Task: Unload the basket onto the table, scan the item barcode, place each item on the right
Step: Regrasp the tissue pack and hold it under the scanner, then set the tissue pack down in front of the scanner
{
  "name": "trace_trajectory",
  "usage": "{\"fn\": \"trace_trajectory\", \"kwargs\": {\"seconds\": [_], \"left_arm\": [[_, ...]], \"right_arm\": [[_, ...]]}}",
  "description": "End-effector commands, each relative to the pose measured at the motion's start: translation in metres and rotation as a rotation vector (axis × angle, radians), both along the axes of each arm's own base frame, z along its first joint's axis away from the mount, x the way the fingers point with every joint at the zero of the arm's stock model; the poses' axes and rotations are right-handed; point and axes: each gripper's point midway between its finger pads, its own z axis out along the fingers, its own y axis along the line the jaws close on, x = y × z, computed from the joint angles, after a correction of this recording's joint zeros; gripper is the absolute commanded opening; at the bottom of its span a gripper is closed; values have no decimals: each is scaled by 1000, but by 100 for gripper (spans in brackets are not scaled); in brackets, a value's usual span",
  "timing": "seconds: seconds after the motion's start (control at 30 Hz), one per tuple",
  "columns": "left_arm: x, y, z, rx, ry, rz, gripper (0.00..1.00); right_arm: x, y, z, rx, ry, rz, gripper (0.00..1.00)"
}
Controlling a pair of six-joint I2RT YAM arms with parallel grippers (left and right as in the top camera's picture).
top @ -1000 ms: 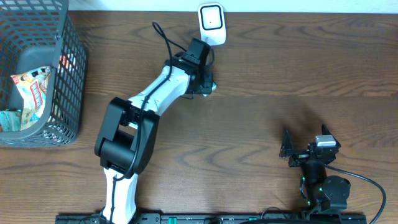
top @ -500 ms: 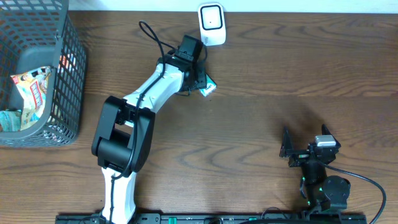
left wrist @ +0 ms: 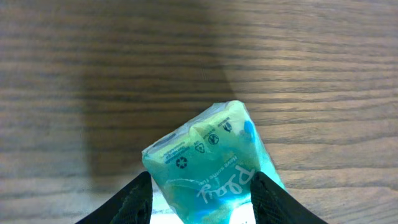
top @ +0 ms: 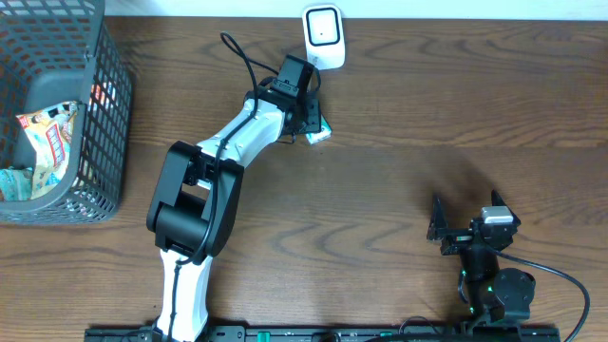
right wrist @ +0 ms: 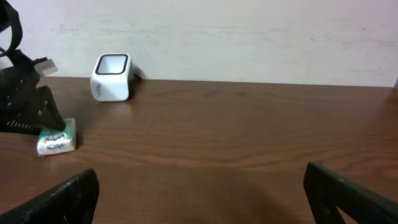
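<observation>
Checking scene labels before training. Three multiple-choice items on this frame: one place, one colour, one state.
1. Where is the white scanner? A) front left B) far side, just beyond the left gripper C) front right
2. Colour of the packet at the left gripper? A) red B) teal C) black
3. Right gripper? A) open, empty B) shut on the packet C) shut on the scanner

1B: overhead shows it just past the left gripper.
2B: teal wrapper in the left wrist view.
3A: jaws wide apart, nothing between.

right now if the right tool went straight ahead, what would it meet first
The way looks free: the right tool faces bare brown wooden table, then probably the pale wall; white box-shaped scanner sits left.
</observation>
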Motion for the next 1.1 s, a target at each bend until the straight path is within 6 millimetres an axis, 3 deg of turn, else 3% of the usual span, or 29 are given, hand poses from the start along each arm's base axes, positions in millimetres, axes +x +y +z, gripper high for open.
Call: {"fn": "trace_trajectory", "kwargs": {"seconds": [0.0, 0.1, 0.3, 0.53, 0.63, 0.8, 0.93, 1.07], "left_arm": [[-3, -7, -3, 3, -22, -128, 50], [-6, -19, 1, -47, -33, -211, 50], [-3, -22, 3, -53, -53, -227, 50], [3, -11, 7, -44, -64, -202, 52], [10, -2, 24, -52, -95, -181, 56], [25, 20, 86, -81, -213, -134, 58], [34, 49, 161, -110, -369, -78, 70], [35, 92, 239, -126, -545, 0, 84]], "right_arm": [[0, 1, 0, 0, 0, 4, 99], [0, 1, 0, 0, 0, 4, 99], [0, 1, 0, 0, 0, 4, 99], [0, 1, 0, 0, 0, 4, 99], [0, 1, 0, 0, 0, 4, 99], [0, 1, 0, 0, 0, 4, 99], [0, 1, 0, 0, 0, 4, 99], [0, 1, 0, 0, 0, 4, 99]]}}
